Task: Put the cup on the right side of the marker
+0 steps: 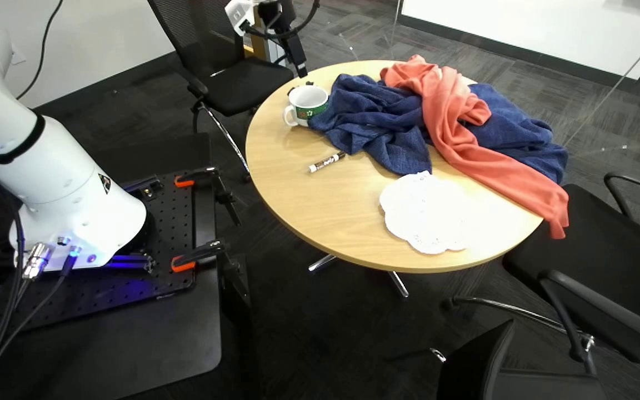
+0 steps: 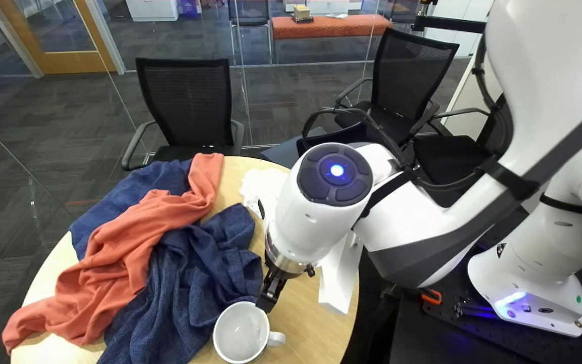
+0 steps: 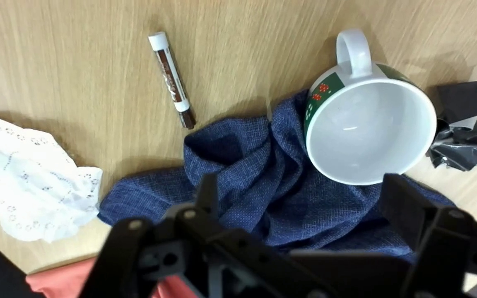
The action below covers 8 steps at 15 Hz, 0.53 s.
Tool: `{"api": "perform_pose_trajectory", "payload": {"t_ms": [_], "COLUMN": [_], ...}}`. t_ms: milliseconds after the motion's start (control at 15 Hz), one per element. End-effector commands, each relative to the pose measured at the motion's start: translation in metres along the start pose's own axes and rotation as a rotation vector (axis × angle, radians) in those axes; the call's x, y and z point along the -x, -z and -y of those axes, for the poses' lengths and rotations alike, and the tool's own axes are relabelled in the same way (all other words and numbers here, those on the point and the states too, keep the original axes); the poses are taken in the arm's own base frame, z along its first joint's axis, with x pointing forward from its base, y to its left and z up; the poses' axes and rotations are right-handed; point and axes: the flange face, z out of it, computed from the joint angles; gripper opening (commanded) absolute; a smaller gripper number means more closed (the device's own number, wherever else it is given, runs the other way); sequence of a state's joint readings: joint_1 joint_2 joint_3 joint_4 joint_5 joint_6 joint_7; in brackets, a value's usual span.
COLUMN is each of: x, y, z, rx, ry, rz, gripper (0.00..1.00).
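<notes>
Near the upper-left edge of the round table [image 1: 320,205], as caught in an exterior view, the cup [image 1: 307,104] is stood upright, its handle turned toward that edge, its flank met by the blue cloth [image 1: 378,119]! Further down the left side the marker [image 1: 326,162] is laid flat, apart from the cup, its dark end aimed at those folds. By the lower edge the white scalloped cloth [image 1: 423,214] is spread, the coral cloth [image 1: 464,149] spilled over the right edge. And in the wrist view, the gripper [image 3: 300,184] is seen with its 2 fingers [image 3: 207,194] parted wide, the cup shown to the marker's right, black crumpled material [image 3: 464,145] spotted just beside it.
</notes>
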<state>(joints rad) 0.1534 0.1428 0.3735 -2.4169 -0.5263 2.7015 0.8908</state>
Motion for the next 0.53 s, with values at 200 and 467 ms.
{"api": "perform_pose_trajectory", "payload": {"t_ms": [200,467], "x": [-0.018,-0.017], "y": [-0.057,-0.081], "z": [0.012,0.016], "rx": [-0.01,-0.023], "ry": [-0.025,-0.032], "rz": [0.08,0.126], "gripper": [1.0,1.0]}}
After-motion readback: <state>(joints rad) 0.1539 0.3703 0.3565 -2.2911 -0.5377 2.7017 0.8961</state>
